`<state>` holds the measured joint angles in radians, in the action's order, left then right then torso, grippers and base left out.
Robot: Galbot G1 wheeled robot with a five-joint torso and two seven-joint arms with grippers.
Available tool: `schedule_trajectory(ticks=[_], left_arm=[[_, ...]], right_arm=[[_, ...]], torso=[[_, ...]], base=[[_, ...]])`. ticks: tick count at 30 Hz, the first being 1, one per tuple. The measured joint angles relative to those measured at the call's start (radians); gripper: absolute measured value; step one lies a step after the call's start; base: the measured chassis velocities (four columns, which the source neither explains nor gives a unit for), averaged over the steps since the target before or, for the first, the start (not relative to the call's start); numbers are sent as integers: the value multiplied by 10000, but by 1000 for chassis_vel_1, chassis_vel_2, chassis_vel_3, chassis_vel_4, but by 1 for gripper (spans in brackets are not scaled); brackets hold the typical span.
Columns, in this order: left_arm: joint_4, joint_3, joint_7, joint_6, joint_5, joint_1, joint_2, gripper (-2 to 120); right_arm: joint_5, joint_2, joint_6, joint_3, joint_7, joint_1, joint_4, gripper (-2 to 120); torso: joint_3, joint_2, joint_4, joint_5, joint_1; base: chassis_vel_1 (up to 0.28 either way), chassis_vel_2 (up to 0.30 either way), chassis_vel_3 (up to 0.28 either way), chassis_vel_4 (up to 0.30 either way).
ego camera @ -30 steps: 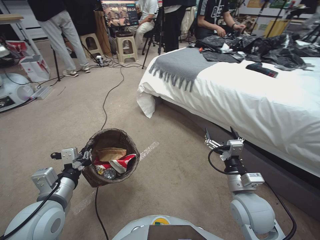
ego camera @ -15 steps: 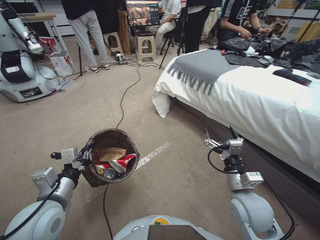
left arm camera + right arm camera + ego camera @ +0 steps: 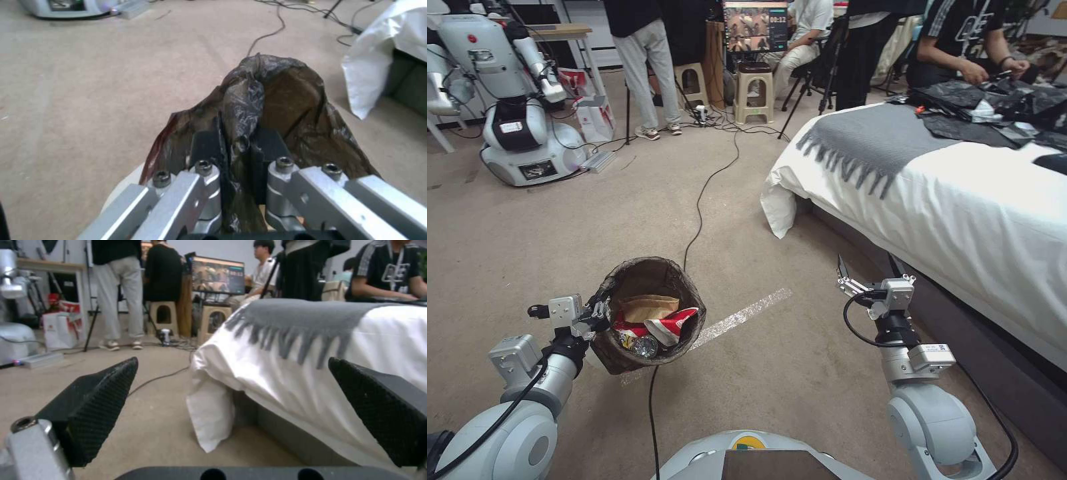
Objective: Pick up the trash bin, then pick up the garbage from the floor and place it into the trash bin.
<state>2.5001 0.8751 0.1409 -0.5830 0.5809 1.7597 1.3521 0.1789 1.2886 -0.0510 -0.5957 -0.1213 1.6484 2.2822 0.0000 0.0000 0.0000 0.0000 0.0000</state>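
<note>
Both arms were raised. The left gripper [image 3: 602, 311] pinched the trash bin [image 3: 650, 313] by its bagged rim — carried clear of the floor [image 3: 547, 247], garbage [image 3: 654, 327] inside. The right gripper [image 3: 870, 270] stood wide and empty beside the bed [image 3: 960, 220] — apparently kept free for picking.

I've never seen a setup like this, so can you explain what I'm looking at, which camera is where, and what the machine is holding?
This is a wheeled robot with two arms. The wide picture comes from its head, looking down at the carpet. The other two come from cameras on its wrists. The left gripper is shut on the rim of a small trash bin, lifted off the floor; the left wrist picture shows the fingers pinching the brown bag. Inside lies garbage: a paper bag, a red wrapper. The right gripper hangs open, holding nothing, beside a bed.
</note>
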Motion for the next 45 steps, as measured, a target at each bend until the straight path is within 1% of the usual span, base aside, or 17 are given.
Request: schedule_trajectory(ticks=[17,37,45], left_arm=[[0,-6,0,2,8,-9,2,8],[0,-32,6,-10,15,-23,43,8],[0,-35,6,-14,25,-23,37,8]], right_arm=[[36,-11,10,-17,-10,-6,16,100],[38,-3,48,-18,-8,34,53,100],[21,-2,56,16,-4,33,64,100]], torso=[[0,0,0,0,0],[0,0,-1,0,0],[0,0,0,0,0]], base=[[60,53,53,58],[0,0,0,0],[54,49,47,45]])
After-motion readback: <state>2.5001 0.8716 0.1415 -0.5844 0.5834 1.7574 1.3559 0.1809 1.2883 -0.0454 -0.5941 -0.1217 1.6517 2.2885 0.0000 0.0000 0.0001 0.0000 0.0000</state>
